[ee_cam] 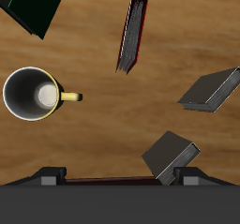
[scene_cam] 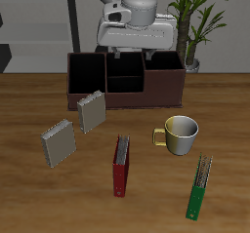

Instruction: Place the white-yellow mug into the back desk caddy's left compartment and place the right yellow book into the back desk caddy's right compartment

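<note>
Exterior view shows the wooden surface [scene_cam: 29, 198] with the back desk caddy [scene_cam: 125, 98] standing at its far side, all its wells empty, the left compartment [scene_cam: 86, 76] among them. The hand [scene_cam: 132, 57] hangs above the caddy. In the wrist view its fingers [ee_cam: 53, 177] stand well apart with nothing between them, so it is released and carrying nothing.

Four books lie about the middle of the surface. Two are pale ones that look more grey than yellow here. I take the right yellow book [scene_cam: 58, 142] to be the one nearer to the caddy. A red book [scene_cam: 121, 166] and a green book [scene_cam: 199, 188] lie nearer the front edge.

The white-yellow mug [scene_cam: 181, 133] stands upright on the surface, apart from every book, with its handle [ee_cam: 71, 97] pointing toward the red book.

Neither item is placed yet, and the mug looks like the first target. To grasp it well, bring the hand down over the rim away from the handle, with one finger inside and one outside the wall. Clench firmly, then lift straight up, high enough to clear the caddy's front wall before moving across.
</note>
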Controlling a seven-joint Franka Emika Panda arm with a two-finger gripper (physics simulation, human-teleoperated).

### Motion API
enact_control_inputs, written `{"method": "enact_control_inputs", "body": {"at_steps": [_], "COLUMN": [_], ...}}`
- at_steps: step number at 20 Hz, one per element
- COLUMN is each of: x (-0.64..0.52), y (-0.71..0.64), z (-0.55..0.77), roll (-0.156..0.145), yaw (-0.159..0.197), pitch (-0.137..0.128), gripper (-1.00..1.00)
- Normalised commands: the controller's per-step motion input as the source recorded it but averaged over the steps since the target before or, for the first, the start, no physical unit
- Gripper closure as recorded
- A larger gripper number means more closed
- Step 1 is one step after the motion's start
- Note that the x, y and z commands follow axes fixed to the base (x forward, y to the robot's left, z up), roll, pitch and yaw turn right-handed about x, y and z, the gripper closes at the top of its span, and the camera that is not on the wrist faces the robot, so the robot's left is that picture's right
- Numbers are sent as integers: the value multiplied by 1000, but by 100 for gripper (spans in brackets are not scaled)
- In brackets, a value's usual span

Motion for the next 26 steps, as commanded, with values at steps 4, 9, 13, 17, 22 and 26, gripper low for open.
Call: {"method": "enact_control_inputs", "body": {"at_steps": [4,9,13,17,22,26], "x": [78,140,39,140,95,23], "y": [30,159,354,499,518,739], "z": [-7,-98,-114,-201,-161,-296], "roll": [-16,-10,11,11,12,25], "yaw": [-13,-70,-24,3,12,75], "pitch": [-2,14,-33,10,-15,-21], "gripper": [-100,-100,-100,-100,-100,-100]}}
